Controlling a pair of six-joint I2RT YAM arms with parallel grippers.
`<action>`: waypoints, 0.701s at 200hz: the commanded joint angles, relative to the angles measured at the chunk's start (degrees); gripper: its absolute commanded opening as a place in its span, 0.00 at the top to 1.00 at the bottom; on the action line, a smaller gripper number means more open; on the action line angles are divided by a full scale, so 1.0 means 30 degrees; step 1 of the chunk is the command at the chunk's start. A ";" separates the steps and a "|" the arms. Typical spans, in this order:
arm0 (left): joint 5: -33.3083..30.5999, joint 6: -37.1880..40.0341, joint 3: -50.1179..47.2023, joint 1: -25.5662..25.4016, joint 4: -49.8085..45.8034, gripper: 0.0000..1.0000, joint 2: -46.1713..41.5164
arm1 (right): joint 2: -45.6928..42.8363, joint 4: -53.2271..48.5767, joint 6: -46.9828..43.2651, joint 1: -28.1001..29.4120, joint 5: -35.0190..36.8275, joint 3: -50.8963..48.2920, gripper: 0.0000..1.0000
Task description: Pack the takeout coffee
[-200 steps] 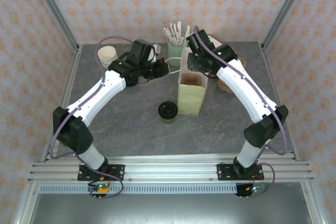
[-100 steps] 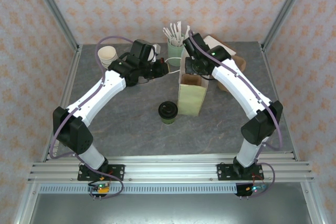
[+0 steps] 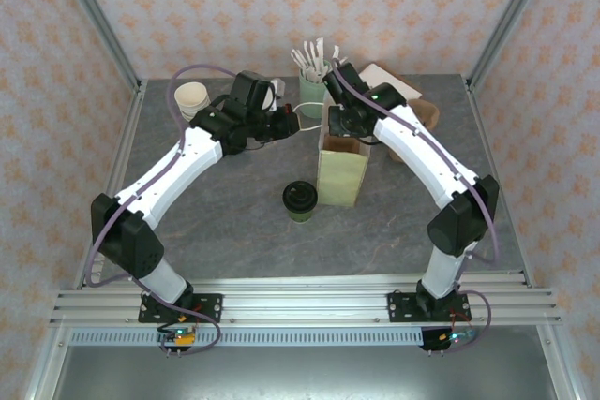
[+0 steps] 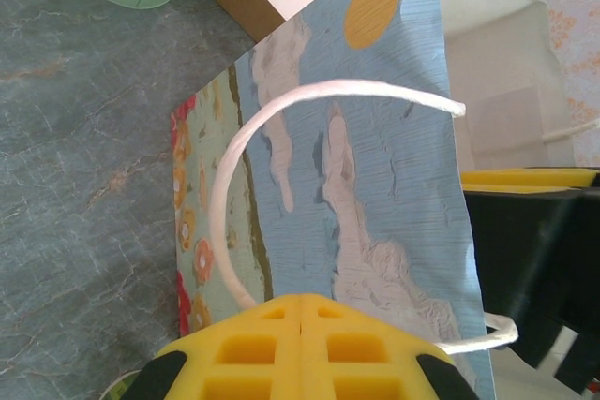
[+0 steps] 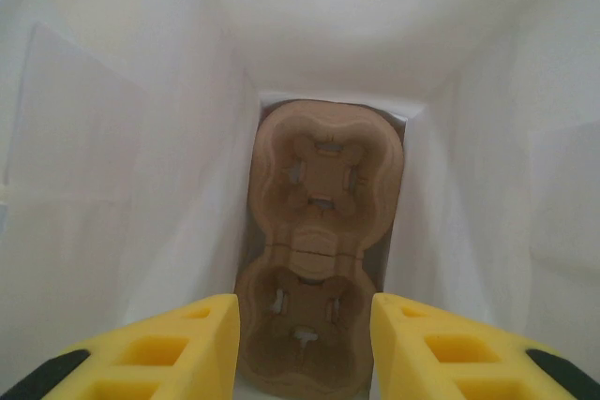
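Takeout coffee upright at frame centre, just left of paper bag, left gripper pinched together on bag handle, right gripper jaws apart inside bag mouth, above cardboard carrier

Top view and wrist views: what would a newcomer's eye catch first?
The tall bag stands mid-table, the right gripper open at its mouth, a brown cup carrier at its bottom. The left gripper pinches the bag's white handle. The lidded coffee sits on the table just left of the bag.
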 commanded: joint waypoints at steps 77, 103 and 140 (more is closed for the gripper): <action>-0.0513 0.0514 -0.0313 -0.0108 -0.0248 1.00 -0.0764 | 0.0994 0.0115 -0.0319 -0.0451 -0.0026 0.0097 0.58; -0.0404 0.0455 -0.0375 -0.0110 -0.0126 1.00 -0.0732 | 0.1571 -0.0247 -0.0137 -0.0501 -0.0239 0.0457 0.58; -0.0404 0.0417 -0.0563 -0.0108 0.0005 1.00 -0.0810 | 0.1993 -0.0923 0.0388 -0.0472 -0.0280 0.0610 0.60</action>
